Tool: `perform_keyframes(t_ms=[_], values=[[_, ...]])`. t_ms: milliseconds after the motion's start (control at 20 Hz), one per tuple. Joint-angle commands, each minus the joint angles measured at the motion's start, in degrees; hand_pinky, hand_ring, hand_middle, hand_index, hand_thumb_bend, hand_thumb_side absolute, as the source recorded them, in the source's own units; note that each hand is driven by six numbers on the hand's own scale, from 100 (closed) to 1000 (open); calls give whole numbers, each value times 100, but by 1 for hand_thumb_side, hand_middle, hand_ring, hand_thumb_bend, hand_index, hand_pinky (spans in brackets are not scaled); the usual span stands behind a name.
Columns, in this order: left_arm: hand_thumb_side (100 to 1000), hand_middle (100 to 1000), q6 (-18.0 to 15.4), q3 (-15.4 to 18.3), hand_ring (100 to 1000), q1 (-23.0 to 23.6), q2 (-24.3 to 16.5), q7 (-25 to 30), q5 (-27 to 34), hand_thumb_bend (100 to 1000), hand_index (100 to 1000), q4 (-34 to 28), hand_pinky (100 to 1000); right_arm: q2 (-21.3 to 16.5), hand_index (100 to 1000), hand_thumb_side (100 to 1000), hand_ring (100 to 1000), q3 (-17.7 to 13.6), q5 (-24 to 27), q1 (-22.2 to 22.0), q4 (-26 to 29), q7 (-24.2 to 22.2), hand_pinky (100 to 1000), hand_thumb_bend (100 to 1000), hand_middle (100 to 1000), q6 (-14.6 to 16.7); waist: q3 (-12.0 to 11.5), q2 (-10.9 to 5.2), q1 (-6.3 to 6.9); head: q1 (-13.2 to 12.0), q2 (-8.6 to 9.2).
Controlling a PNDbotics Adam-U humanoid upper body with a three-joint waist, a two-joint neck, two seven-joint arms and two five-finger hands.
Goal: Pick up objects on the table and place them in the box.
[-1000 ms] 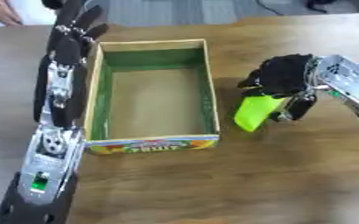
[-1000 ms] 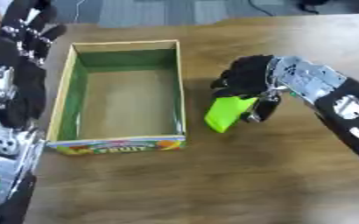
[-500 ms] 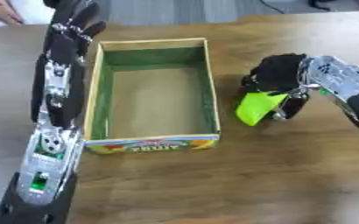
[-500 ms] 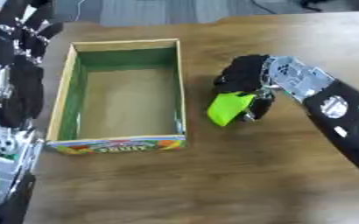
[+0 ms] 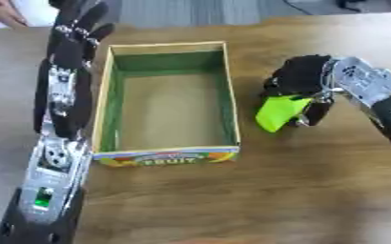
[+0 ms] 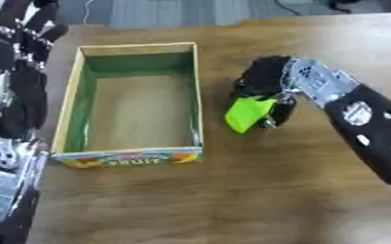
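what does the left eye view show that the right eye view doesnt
Only the left eye view shows more than a sliver of a person's bare hand at the far left corner. Only the right eye view shows more of the black and silver right forearm. Both share the open green-lined cardboard fruit box, the right hand curled round the lime green object, and the left hand open beside the box.

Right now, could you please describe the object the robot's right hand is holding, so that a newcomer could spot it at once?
Find the open cardboard box with green inner walls in the middle of the wooden table. Just to its right, the black right hand is curled over a small lime-green object. It is the only bright green thing outside the box.
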State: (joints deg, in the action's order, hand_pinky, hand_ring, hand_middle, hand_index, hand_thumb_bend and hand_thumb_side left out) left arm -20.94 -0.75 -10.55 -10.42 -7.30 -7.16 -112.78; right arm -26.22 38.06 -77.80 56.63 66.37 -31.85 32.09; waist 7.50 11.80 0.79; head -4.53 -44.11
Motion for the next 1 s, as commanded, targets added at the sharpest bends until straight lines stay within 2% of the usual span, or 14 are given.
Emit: perform_keyframes(t_ms=[50, 150, 200, 350, 450, 800, 1000], values=[[1000, 973, 2, 35, 938, -57, 13, -24, -38, 100, 1000, -106, 854, 156, 617, 471, 466, 35, 72, -140, -30, -1967, 296, 175, 485, 1975, -47, 16, 43, 69, 0], [1000, 973, 2, 34, 938, -64, 18, -21, -38, 100, 1000, -105, 854, 163, 528, 453, 364, 24, 303, -140, 129, -1812, 140, 178, 402, 1918, -53, 28, 44, 69, 0], [1000, 971, 1, 33, 938, -66, 19, -20, -37, 100, 1000, -104, 854, 157, 490, 474, 317, 34, 403, -142, 195, -1717, 100, 166, 367, 1885, -57, 32, 44, 70, 0], [1000, 969, -1, 30, 938, -71, 19, -18, -34, 100, 1000, -105, 853, 146, 392, 455, 216, 88, 581, -136, 315, -1497, 100, 177, 280, 1828, -78, 39, 44, 75, 0], [1000, 968, -2, 29, 938, -72, 18, -18, -32, 100, 1000, -105, 853, 134, 353, 457, 180, 121, 617, -126, 357, -1410, 100, 176, 248, 1825, -92, 42, 42, 76, 0], [1000, 966, -2, 30, 938, -69, 16, -15, -28, 100, 1000, -101, 853, 15, 330, 402, 167, 152, 671, -38, 486, -1288, 100, 164, 235, 1805, -104, 38, 43, 59, 0], [1000, 965, -1, 35, 938, -38, -6, -16, -31, 100, 1000, -95, 853, -260, 333, 404, 181, 187, 909, 203, 802, -1398, 100, 176, 247, 1775, -79, -10, 28, 23, 0]])
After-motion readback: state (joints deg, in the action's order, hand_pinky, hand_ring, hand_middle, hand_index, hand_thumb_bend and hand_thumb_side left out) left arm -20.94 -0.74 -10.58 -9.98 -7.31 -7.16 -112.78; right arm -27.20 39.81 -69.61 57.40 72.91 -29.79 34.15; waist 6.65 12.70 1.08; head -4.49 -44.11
